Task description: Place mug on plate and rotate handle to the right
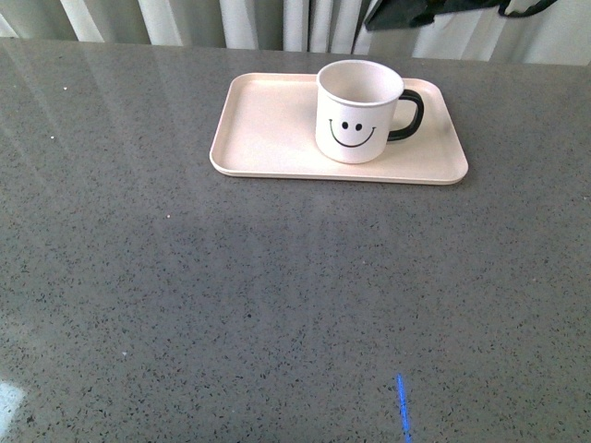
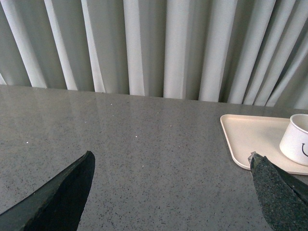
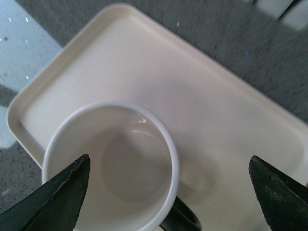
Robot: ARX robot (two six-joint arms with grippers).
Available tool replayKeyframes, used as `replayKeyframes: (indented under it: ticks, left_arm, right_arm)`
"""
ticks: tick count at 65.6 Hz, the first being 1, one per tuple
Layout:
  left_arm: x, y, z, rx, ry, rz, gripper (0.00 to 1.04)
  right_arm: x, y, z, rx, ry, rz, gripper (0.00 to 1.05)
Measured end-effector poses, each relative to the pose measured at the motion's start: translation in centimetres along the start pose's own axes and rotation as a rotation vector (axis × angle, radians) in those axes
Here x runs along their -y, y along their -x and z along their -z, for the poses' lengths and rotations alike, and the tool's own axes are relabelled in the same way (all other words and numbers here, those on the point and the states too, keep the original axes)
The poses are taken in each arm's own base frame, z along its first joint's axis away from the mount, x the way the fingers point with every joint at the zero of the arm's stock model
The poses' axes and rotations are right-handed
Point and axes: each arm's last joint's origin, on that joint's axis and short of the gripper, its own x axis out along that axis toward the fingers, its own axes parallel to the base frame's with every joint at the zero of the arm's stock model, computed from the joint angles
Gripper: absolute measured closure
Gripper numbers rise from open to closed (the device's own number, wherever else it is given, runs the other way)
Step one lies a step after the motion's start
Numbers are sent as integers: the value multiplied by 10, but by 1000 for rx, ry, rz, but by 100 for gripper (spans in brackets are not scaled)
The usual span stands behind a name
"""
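Right fingers (image 3: 168, 192): spread wide above the mug, holding nothing; one dark tip (image 3: 62, 197) shows over the rim, the other over the plate.
Left fingers (image 2: 171, 190): spread wide over the bare surface (image 1: 231, 305), holding nothing.
Mug (image 1: 358, 113): upright on the plate, right of its centre, smiley face toward the camera.
Handle (image 1: 409, 114): points to 3 o'clock in the front view.
Plate (image 1: 268, 125): lies flat at the far side of the grey surface, toward 12 o'clock, near the curtain (image 2: 154, 43).
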Motion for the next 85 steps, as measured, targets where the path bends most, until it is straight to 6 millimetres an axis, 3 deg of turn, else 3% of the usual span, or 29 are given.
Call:
replayKeyframes:
  ticks: [9,14,16,21,25,39,51,85]
  left_arm:
    - [0,0,0,0,0,0,9]
    - [0,0,0,0,0,0,9]
    - [0,0,0,0,0,0,9]
    - [0,0,0,0,0,0,9]
    - [0,0,0,0,0,0,9]
    - [0,0,0,0,0,0,9]
    - [0,0,0,0,0,0,9]
    - [0,0,0,0,0,0,9]
  right_arm:
    - [-7,30,-11,96,11,-19,9]
    - [-8,34,-14,107,10,-16,9]
    - [-8,33,-12,131,-1,64,12]
    - [-13,33,6,302,-76,390,26]
    - [-23,43,26,419,-132,518,36]
    - [-58,105,71,621,-164,556,73]
    - [-82,129,115,577,-184,557,103]
    - [-135,184,173,575,-189,554,103]
